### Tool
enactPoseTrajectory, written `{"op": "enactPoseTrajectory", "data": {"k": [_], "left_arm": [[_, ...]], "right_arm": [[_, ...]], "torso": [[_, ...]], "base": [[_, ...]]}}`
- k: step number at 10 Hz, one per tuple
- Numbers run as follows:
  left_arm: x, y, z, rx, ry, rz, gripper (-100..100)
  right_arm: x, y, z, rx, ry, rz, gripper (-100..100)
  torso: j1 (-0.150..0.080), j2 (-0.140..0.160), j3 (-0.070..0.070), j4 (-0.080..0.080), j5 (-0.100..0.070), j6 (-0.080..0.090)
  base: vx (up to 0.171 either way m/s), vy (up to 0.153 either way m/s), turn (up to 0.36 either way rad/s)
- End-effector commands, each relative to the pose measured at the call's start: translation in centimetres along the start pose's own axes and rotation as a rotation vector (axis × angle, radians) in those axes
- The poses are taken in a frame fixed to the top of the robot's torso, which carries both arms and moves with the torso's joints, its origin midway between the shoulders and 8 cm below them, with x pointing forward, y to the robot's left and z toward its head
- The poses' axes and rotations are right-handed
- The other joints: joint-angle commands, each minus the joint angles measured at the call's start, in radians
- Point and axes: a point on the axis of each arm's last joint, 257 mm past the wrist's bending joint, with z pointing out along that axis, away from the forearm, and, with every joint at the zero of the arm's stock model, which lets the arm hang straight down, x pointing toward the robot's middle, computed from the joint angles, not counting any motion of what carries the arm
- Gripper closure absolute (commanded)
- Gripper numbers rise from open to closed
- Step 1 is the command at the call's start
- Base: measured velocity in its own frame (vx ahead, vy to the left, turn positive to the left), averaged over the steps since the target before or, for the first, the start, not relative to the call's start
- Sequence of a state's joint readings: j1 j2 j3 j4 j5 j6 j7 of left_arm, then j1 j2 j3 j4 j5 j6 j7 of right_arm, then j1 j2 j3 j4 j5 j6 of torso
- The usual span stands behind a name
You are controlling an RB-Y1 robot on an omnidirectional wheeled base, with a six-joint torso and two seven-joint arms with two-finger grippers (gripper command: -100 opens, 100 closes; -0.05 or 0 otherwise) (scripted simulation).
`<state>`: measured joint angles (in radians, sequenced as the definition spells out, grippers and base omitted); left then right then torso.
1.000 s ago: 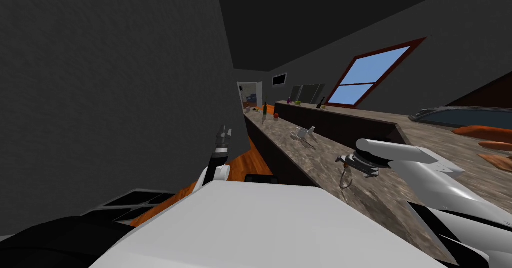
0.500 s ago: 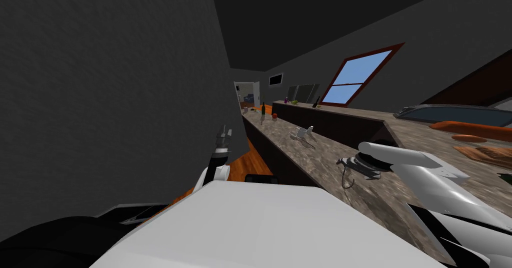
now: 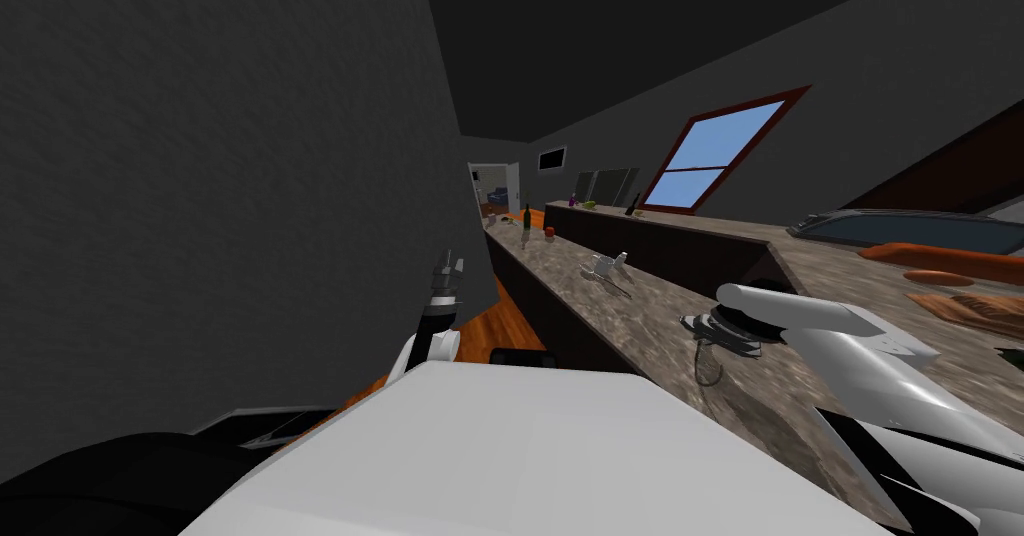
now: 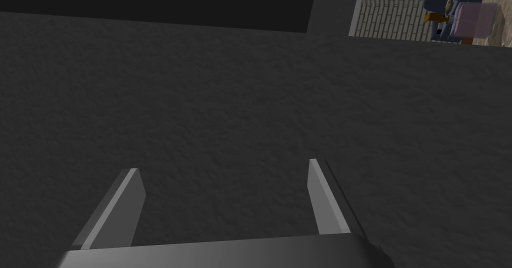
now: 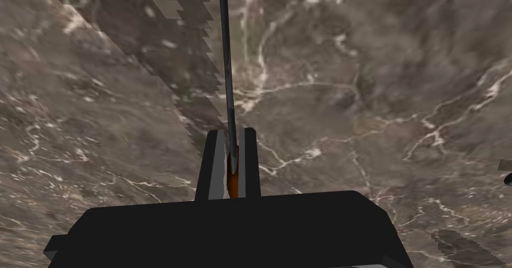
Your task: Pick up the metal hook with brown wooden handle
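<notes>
Left gripper (image 3: 449, 263): it stands at about 9 o'clock from the counter and points toward 12 o'clock, just beside the dark grey wall (image 3: 220, 190). Its two fingers (image 4: 327, 200) are spread wide, with nothing between them.
Floor (image 3: 495, 328): an orange wooden strip runs between the wall and the counter front.
Bottle (image 3: 527, 218): dark and upright, it is on the far end of the counter, at about 11 o'clock from the right gripper and well apart from it.
White object (image 3: 604, 265): small, on the counter at about 10 o'clock from the right gripper. I cannot tell what it is.
Counter (image 3: 640, 310): a long top of brown marbled stone.
Hook (image 3: 708, 365): it hangs at 6 o'clock from the right gripper, with its curved end low against the stone – I cannot tell if it touches. In the right wrist view its thin metal shaft (image 5: 226, 55) runs straight away from the fingers.
Right gripper (image 5: 231, 131): it is over the counter, and the fingers are closed tight on the orange-brown handle (image 5: 232, 172), one blade on each side.
Window (image 3: 712, 155): blue panes in a red-brown frame, at about 1 o'clock from the right gripper.
Orange shapes (image 3: 940, 255): they lie on the counter at 3 o'clock – too unclear to name.
</notes>
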<state>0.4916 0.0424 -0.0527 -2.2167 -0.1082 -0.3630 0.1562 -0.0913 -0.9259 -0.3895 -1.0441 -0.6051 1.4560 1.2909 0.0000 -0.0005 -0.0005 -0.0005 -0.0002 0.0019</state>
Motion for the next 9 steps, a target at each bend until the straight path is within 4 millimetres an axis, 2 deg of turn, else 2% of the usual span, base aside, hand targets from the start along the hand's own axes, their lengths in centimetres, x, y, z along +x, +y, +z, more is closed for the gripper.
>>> {"op": "enactPoseTrajectory", "data": {"k": [1,2,6,8,9], "left_arm": [[0.0,0.0,0.0,0.000,0.000,0.000,0],[0.0,0.0,0.0,0.000,0.000,0.000,0],[0.0,0.0,0.0,0.000,0.000,0.000,0],[0.0,0.0,0.0,0.000,0.000,0.000,0],[0.0,0.0,0.0,0.000,0.000,0.000,0]], "right_arm": [[0.0,0.0,0.0,0.000,0.000,0.000,0],[-0.2,0.3,-0.5,0.003,0.002,0.012,100],[-0.4,1.2,-2.1,0.012,0.007,0.052,100],[-0.5,1.2,-2.2,0.012,0.006,0.053,100],[-0.5,1.2,-2.2,0.012,0.007,0.056,0]], "torso": [[0.000,0.000,0.000,0.000,0.000,0.000],[0.000,0.000,0.000,0.000,0.000,0.000],[-0.003,0.003,0.002,0.001,0.000,-0.001],[-0.001,0.005,0.003,0.001,0.000,0.000],[-0.001,0.003,0.002,0.000,0.000,0.000]], "base": [[0.000,0.000,0.000],[0.001,-0.035,0.211],[-0.066,-0.051,0.124],[-0.064,-0.023,0.049],[-0.007,-0.003,-0.006]]}}
